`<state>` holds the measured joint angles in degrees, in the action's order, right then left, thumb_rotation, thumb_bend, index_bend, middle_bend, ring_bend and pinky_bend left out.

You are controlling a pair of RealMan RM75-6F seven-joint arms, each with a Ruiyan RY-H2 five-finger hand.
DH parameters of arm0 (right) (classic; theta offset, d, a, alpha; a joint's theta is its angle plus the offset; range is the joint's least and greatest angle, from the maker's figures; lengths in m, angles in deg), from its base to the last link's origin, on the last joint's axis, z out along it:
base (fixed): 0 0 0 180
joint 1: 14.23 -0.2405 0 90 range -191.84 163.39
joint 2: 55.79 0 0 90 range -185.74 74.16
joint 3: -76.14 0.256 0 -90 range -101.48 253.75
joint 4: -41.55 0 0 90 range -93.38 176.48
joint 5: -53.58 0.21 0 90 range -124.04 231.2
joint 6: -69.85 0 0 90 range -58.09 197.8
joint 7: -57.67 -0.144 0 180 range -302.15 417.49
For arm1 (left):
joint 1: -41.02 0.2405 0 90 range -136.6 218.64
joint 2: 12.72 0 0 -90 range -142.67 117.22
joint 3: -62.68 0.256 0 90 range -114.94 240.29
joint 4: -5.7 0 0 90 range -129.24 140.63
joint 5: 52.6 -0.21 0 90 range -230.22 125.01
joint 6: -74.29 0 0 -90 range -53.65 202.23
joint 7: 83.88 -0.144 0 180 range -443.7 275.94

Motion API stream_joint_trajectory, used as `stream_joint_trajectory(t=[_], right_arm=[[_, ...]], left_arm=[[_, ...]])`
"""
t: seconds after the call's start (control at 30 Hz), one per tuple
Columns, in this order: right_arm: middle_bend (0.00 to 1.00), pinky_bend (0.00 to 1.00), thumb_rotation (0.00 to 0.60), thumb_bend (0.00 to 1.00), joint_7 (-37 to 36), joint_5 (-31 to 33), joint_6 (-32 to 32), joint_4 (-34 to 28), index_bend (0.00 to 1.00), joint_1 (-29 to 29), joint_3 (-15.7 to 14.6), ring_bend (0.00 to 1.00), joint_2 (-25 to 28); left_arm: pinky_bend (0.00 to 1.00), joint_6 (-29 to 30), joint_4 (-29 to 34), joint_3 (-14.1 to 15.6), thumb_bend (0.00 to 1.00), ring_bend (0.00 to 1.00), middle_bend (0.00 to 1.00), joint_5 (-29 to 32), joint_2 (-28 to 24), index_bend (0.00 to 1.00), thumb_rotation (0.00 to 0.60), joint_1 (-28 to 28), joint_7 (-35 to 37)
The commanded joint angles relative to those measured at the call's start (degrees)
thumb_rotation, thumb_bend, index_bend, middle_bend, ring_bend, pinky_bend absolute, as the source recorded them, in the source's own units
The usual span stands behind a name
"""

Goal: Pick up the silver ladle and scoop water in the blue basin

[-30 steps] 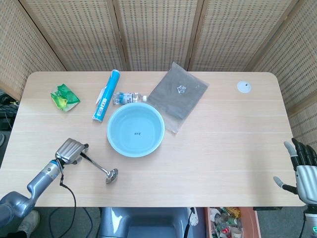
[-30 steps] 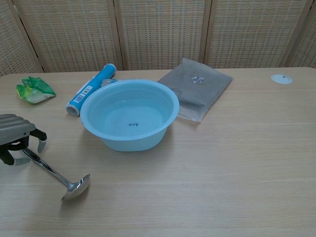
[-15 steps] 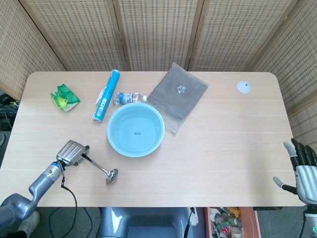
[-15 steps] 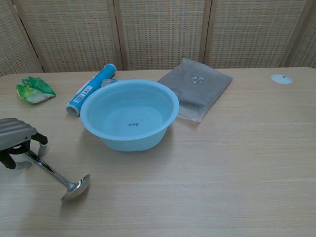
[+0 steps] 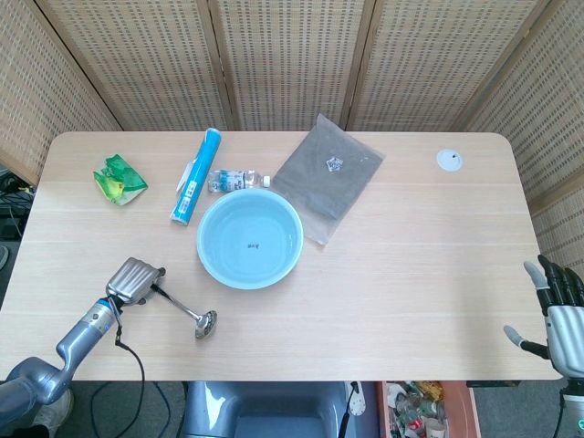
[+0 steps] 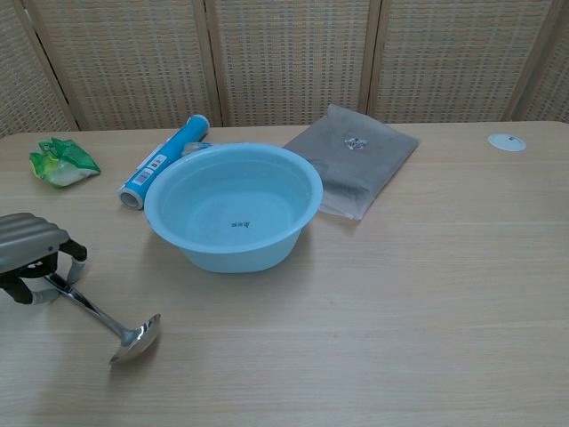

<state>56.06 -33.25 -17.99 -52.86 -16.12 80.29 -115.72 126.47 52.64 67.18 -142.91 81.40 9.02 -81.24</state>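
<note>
The silver ladle (image 5: 187,312) lies flat on the table at the front left, its bowl (image 6: 135,338) towards the front edge. My left hand (image 5: 133,279) hovers over the handle's far end, fingers (image 6: 76,254) curved down on either side of it, not visibly clamping it. The blue basin (image 5: 250,238) stands right of and behind the ladle and holds clear water (image 6: 233,218). My right hand (image 5: 558,311) hangs off the table's front right corner, fingers spread and holding nothing; the chest view does not show it.
Behind the basin lie a blue roll (image 5: 196,175), a small plastic bottle (image 5: 234,181) and a grey pouch (image 5: 328,175). A green crumpled wrapper (image 5: 117,179) sits at the far left. A white disc (image 5: 449,161) is at the far right.
My left hand has shifted slightly right and towards the front along the handle. The ladle's bowl has stayed in place. The right hand is still.
</note>
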Motion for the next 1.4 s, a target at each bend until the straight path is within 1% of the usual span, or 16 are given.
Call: stream_joint_trajectory(t=[0.03, 0.13, 0.2, 0.27, 0.37, 0.43, 0.5, 0.8, 0.9, 1.0, 1.1, 1.13, 1.27, 1.4], right_arm=[[0.0, 0.0, 0.6, 0.0, -0.1, 0.02, 0.02, 0.03, 0.0, 0.01, -0.01, 0.0, 0.03], [0.0, 0.0, 0.6, 0.0, -0.12, 0.01, 0.02, 0.04, 0.0, 0.01, -0.02, 0.0, 0.03], [0.0, 0.0, 0.6, 0.0, -0.14, -0.02, 0.02, 0.04, 0.0, 0.0, -0.03, 0.0, 0.04], [0.0, 0.0, 0.6, 0.0, -0.12, -0.03, 0.07, 0.01, 0.0, -0.02, -0.05, 0.0, 0.01], [0.0, 0.0, 0.6, 0.0, -0.1, -0.18, 0.12, -0.03, 0.0, -0.05, -0.14, 0.0, -0.03], [0.0, 0.0, 0.6, 0.0, -0.17, -0.19, 0.01, -0.01, 0.0, -0.01, -0.13, 0.0, -0.05], [0.0, 0.0, 0.6, 0.0, -0.24, -0.17, 0.05, -0.02, 0.0, -0.02, -0.13, 0.0, -0.05], [0.0, 0.0, 0.6, 0.0, -0.23, 0.07, 0.22, -0.05, 0.0, -0.09, -0.07, 0.0, -0.07], [0.0, 0.0, 0.6, 0.0, -0.3, 0.15, 0.33, -0.04, 0.0, -0.12, -0.07, 0.0, -0.06], [0.0, 0.0, 0.6, 0.0, -0.28, 0.3, 0.45, -0.05, 0.0, -0.17, -0.03, 0.0, -0.07], [0.0, 0.0, 0.6, 0.0, -0.23, 0.55, 0.55, -0.08, 0.0, -0.19, 0.06, 0.0, -0.07], [0.0, 0.0, 0.6, 0.0, -0.2, 0.64, 0.61, -0.08, 0.0, -0.22, 0.1, 0.0, -0.07], [0.0, 0.0, 0.6, 0.0, -0.08, 0.88, 0.84, -0.02, 0.0, -0.35, 0.21, 0.0, -0.09], [0.0, 0.0, 0.6, 0.0, 0.25, 1.35, 1.16, -0.06, 0.0, -0.51, 0.39, 0.0, -0.16]], left_arm=[[1.0, 0.61, 0.79, 0.14, 0.39, 0.99, 0.97, -0.11, -0.8, 0.73, 0.6, 0.04, 0.67], [1.0, 1.35, 1.41, 0.23, 0.44, 0.99, 0.97, -0.31, -1.37, 0.81, 0.6, 0.17, 0.97], [1.0, 2.52, 2.03, 0.39, 0.5, 0.99, 0.97, -0.78, -2.07, 0.89, 0.6, 0.33, 0.92], [1.0, 4.32, 3.07, 0.53, 0.54, 0.99, 0.97, -1.3, -3.21, 0.92, 0.6, 0.72, -0.35], [1.0, 7.03, 6.26, 0.8, 0.57, 0.99, 0.97, -2.18, -5.76, 0.94, 0.6, 1.3, -0.85], [1.0, 9.51, 10.17, 1.27, 0.58, 0.99, 0.97, -3.28, -8.94, 0.95, 0.6, 1.74, -1.1], [1.0, 9.83, 12.6, 1.53, 0.6, 0.99, 0.97, -3.58, -10.87, 0.97, 0.6, 1.73, -1.71], [1.0, 10.54, 22.92, 1.02, 0.61, 0.99, 0.97, -2.61, -18.49, 0.99, 0.6, 1.94, -6.93], [1.0, 10.41, 26.24, 0.89, 0.61, 0.99, 0.97, -2.3, -21.14, 0.99, 0.6, 1.84, -7.15], [1.0, 10.35, 29.13, 0.75, 0.61, 0.99, 0.97, -2.18, -23.48, 0.99, 0.6, 1.68, -6.64], [1.0, 10.34, 33.41, 0.5, 0.61, 0.99, 0.97, -2.24, -26.88, 0.99, 0.6, 1.25, -5.25], [1.0, 10.42, 35.09, 0.18, 0.61, 0.99, 0.97, -2.2, -28.22, 0.99, 0.6, 1.01, -5.16], [1.0, 10.04, 38.58, -0.64, 0.61, 0.99, 0.97, -1.85, -30.85, 0.99, 0.6, 0.23, -4.34], [1.0, 9.25, 42.71, -2.2, 0.62, 0.99, 0.97, -1.24, -34.32, 0.99, 0.6, -1.24, -3.2]])
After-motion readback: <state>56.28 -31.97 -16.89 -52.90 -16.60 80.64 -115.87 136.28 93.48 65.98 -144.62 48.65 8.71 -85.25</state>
